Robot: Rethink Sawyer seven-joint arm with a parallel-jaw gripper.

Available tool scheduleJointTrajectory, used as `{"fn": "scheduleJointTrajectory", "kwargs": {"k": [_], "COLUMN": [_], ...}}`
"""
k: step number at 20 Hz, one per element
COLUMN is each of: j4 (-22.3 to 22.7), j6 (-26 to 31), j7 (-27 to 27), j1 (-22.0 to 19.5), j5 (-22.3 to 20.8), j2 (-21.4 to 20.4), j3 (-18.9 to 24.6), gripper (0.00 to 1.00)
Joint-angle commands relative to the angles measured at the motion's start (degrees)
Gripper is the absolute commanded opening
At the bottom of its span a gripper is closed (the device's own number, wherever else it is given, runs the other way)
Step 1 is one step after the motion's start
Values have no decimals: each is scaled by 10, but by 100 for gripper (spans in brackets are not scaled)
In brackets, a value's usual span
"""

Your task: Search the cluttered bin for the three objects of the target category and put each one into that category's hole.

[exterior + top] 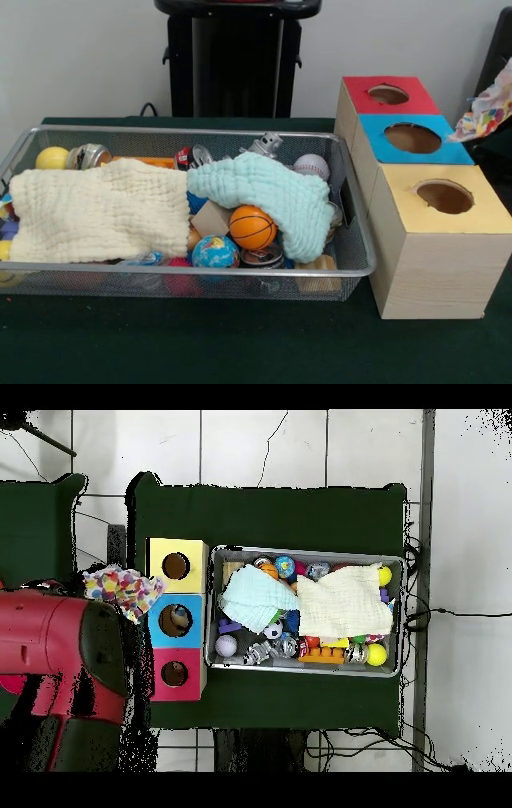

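Silver wire mesh formed the cluttered bin (352,270), which sat on the dark green table (240,344) with three wooden boxes lined up just beside one of its short ends. Inside the bin, a pale yellow waffle cloth (96,212) covered about half of the contents and a mint-green cloth (272,192) lay draped over the part nearer the boxes, touching the yellow one. Around them showed a small basketball (252,227), a globe ball (214,251), a baseball (311,166), a yellow ball (51,158) in a far corner and a grey toy robot figure (265,145) against the far wall. A polka-dot cloth (486,110) hung in the air at the right edge of the front view, beside the blue-topped box (416,140) and off to the side of the boxes rather than over any opening. From overhead, the same cloth (122,590) sat at the end of the red and black arm (60,664), next to the yellow-topped box (176,565) and the blue one. The gripper's jaws were closed on the cloth. The hole (445,196) in the yellow-topped box looked dark, and the red-topped box (387,94) stood at the far end of the row.
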Motion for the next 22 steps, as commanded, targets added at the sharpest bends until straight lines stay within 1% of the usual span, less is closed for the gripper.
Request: {"fn": "scheduleJointTrajectory", "kwargs": {"k": [1, 3, 7, 10, 14, 19, 22], "j4": [-13, 1, -21, -41, -47, -43, -55], "j6": [42, 33, 42, 50, 58, 40, 41], "j7": [135, 134, 145, 139, 129, 140, 143], "j1": [-27, -31, -29, -37, -42, -33, -33], "j5": [-9, -1, -4, -4, -2, 2, 2], "j2": [45, 44, 58, 69, 76, 81, 89], "j3": [40, 50, 46, 49, 56, 52, 50], "gripper": [0, 0, 0, 0, 0, 0, 0]}}
